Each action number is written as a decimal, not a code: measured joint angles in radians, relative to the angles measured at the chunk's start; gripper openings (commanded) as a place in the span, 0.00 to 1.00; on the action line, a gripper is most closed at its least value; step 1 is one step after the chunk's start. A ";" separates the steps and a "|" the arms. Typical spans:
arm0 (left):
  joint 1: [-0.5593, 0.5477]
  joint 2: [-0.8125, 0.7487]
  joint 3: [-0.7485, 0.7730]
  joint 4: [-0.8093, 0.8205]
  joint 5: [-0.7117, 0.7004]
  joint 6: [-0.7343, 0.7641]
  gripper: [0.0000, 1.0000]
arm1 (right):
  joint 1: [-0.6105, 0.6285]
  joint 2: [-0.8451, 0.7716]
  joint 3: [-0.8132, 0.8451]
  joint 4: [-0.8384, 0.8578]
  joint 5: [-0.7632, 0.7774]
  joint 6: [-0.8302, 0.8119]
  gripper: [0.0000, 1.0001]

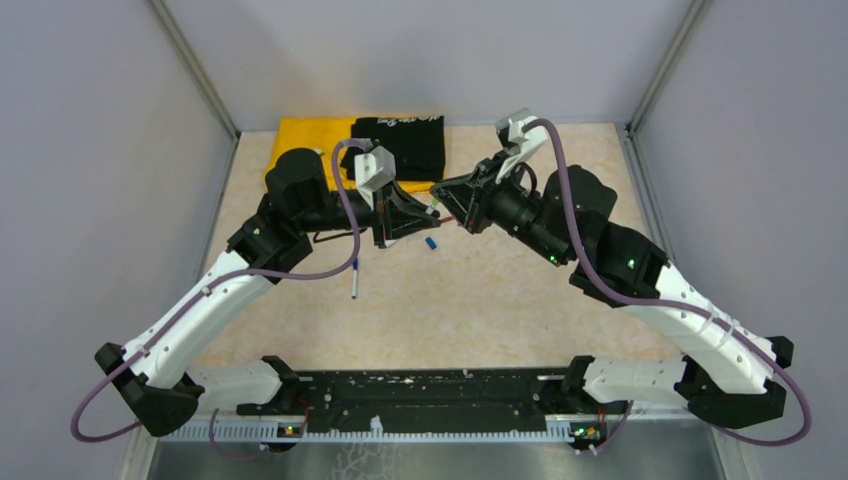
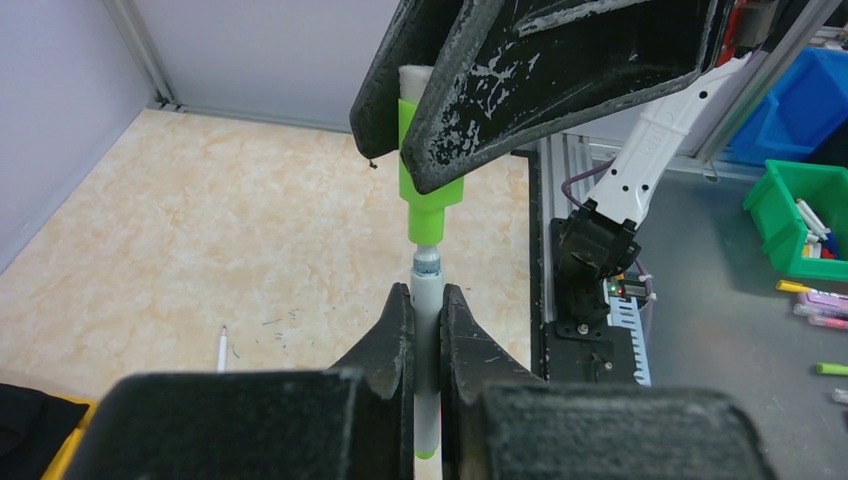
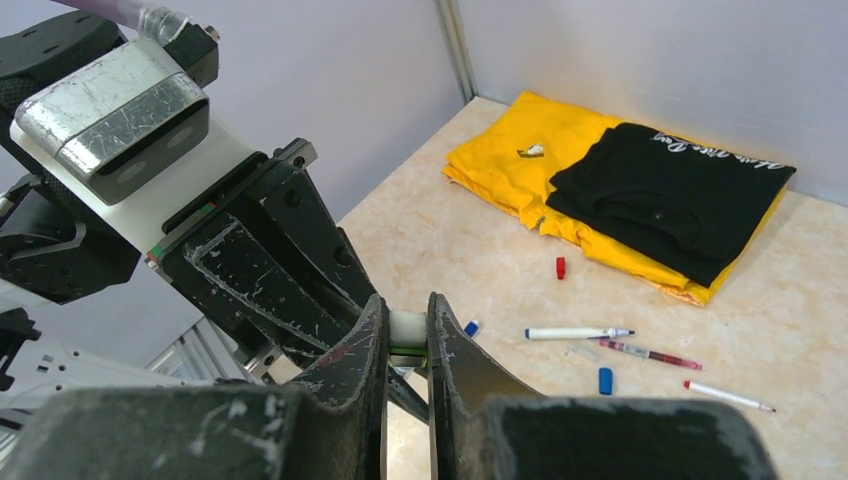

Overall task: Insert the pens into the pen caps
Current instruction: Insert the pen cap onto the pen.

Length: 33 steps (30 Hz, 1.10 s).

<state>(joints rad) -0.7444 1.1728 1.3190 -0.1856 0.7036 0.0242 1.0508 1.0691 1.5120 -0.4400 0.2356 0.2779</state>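
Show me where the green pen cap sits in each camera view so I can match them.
Top external: green cap, a tiny speck just above centre.
Left wrist: upper middle, gripped by the right hand, directly above the pen in the left hand.
Right wrist: bottom centre, a sliver between the right hand's fingers.
Shared landmark: the black shirt on yellow cloth.

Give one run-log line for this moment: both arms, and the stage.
left gripper: jaws shut on pen | right gripper: jaws shut on green cap | stage: tip at cap mouth
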 measured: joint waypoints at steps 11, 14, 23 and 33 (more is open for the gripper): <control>0.000 0.000 0.000 -0.012 -0.009 -0.001 0.00 | 0.000 0.000 -0.033 0.010 -0.006 0.013 0.00; 0.000 0.000 -0.003 -0.018 -0.010 -0.005 0.00 | 0.000 -0.010 -0.056 0.030 -0.004 0.021 0.00; 0.000 -0.002 -0.034 0.003 -0.039 -0.082 0.00 | -0.005 -0.047 -0.148 0.103 0.008 0.063 0.00; -0.006 -0.024 -0.058 0.027 -0.090 -0.151 0.00 | -0.016 -0.074 -0.252 0.224 -0.012 0.120 0.00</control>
<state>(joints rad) -0.7502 1.1484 1.2613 -0.1581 0.6132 -0.1268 1.0344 0.9947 1.2602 -0.2161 0.2237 0.3977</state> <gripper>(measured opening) 0.070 0.106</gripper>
